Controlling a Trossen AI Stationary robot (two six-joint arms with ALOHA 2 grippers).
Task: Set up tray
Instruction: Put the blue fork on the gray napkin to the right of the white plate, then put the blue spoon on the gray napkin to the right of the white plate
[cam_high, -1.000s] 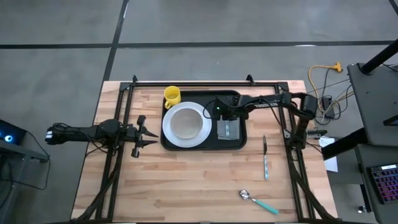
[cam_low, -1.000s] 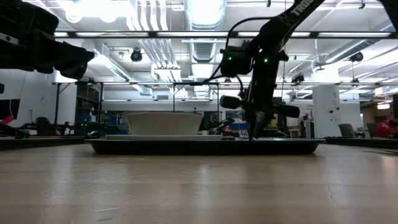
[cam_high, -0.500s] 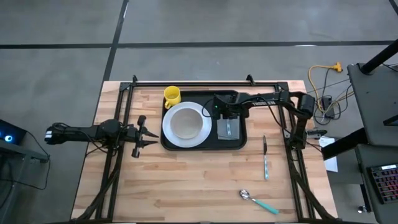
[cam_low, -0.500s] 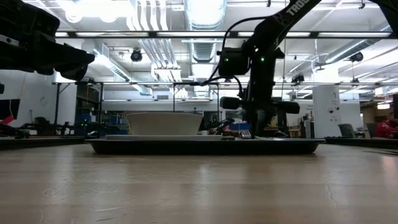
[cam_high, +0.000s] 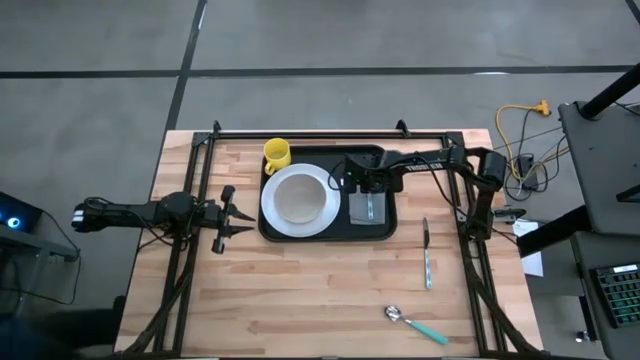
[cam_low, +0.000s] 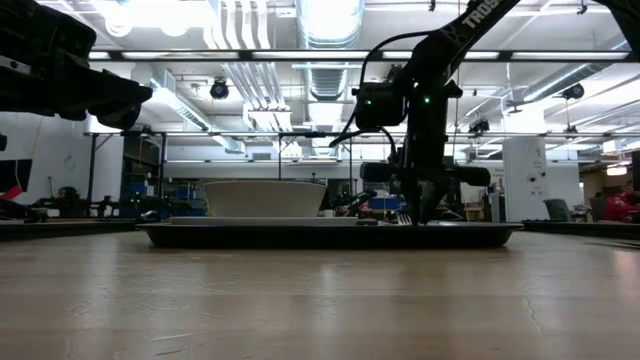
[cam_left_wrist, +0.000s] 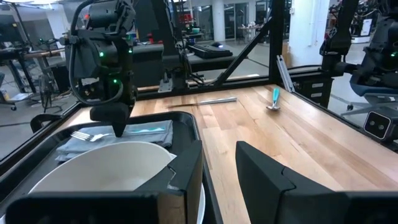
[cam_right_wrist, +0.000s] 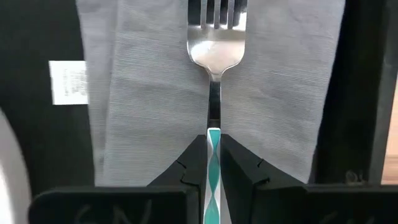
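Holding a fork (cam_right_wrist: 213, 37) by its teal handle, the right end effector (cam_right_wrist: 213, 163) starts to open over the grey napkin (cam_right_wrist: 143, 93) inside the black tray (cam_high: 378, 232), which sits mid-desk beside the yellow mug (cam_high: 276, 153). Releasing too high could let the fork bounce off the napkin toward the plate (cam_high: 299, 198). The left end effector (cam_left_wrist: 217, 163) waits, fingers apart. The wooden desk (cam_high: 300, 290) stands in a workshop hall.

The fork (cam_right_wrist: 212, 68) loses its tine tips at the right wrist picture's edge — its teal handle end is cut off past the right gripper (cam_right_wrist: 213, 163) fingers. The grey napkin (cam_right_wrist: 211, 87) is cut off too.
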